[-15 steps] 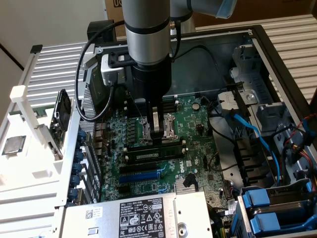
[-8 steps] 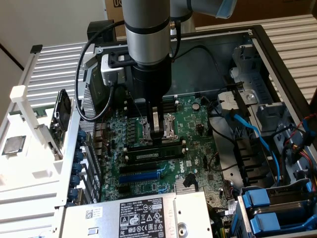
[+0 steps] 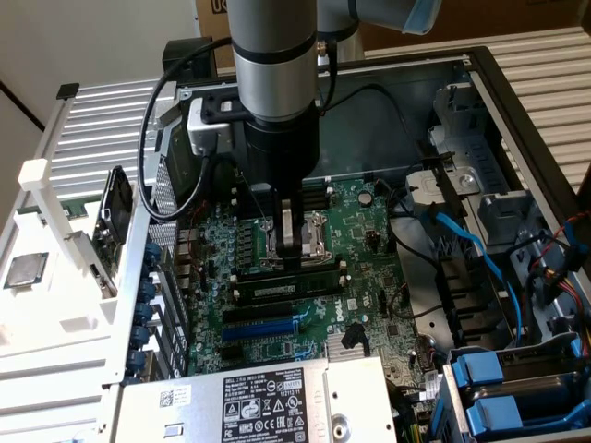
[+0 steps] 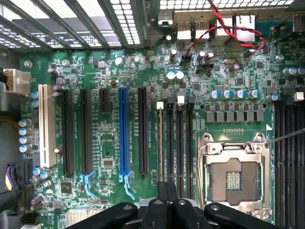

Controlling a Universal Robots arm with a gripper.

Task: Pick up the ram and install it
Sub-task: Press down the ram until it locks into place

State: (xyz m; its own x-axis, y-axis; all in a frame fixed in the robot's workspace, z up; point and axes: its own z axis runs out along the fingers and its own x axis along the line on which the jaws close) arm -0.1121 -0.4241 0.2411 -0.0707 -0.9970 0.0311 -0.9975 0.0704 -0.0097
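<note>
The ram (image 3: 277, 290) is a thin dark stick with a pale label, standing on edge in a black memory slot on the green motherboard (image 3: 360, 277). In the wrist view the ram (image 4: 159, 143) is seen edge-on in the memory slot closest to the long black and blue slots. My gripper (image 3: 297, 261) hangs straight down over the memory slots (image 4: 180, 143), shut, with nothing visible between its fingers (image 4: 172, 205). Its tips are just over the ram's top edge, toward the processor socket. I cannot tell whether they touch it.
An empty processor socket (image 4: 233, 179) lies beside the memory slots. A power supply (image 3: 268, 406) with a black label sits at the case's near edge. Blue cables (image 3: 471, 249) and drive bays (image 3: 499, 388) crowd the exterior view's right. A square silver chip (image 3: 25, 269) rests outside the case.
</note>
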